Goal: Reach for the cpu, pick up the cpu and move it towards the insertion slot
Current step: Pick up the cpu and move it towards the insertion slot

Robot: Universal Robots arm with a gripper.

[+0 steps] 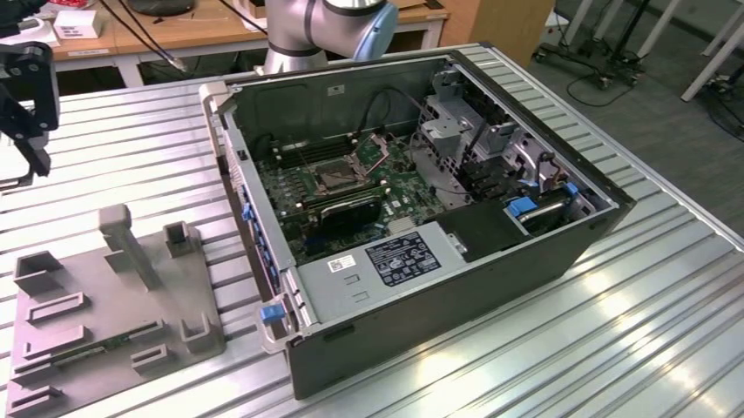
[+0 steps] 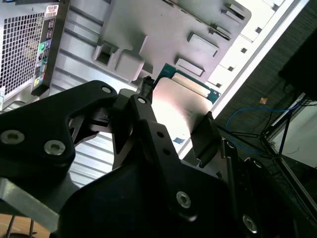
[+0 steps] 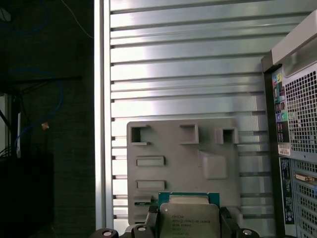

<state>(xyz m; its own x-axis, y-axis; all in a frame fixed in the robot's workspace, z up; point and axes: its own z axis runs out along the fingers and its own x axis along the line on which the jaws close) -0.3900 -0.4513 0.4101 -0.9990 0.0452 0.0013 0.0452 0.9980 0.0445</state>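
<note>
My claw (image 2: 174,111) is holding the chip (image 3: 188,220) by two sides. The grey tray (image 3: 178,148) is near me. The socket (image 1: 337,178) inside the computer (image 1: 489,261) is well apart from me.

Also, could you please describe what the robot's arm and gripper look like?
The arm is a silver-grey tube with rounded joints and a light blue cap. The gripper is matte black, built from flat angular link plates fastened with silver screw heads, and it narrows to two slim fingers. A bare metal bracket sits at its base.
</note>
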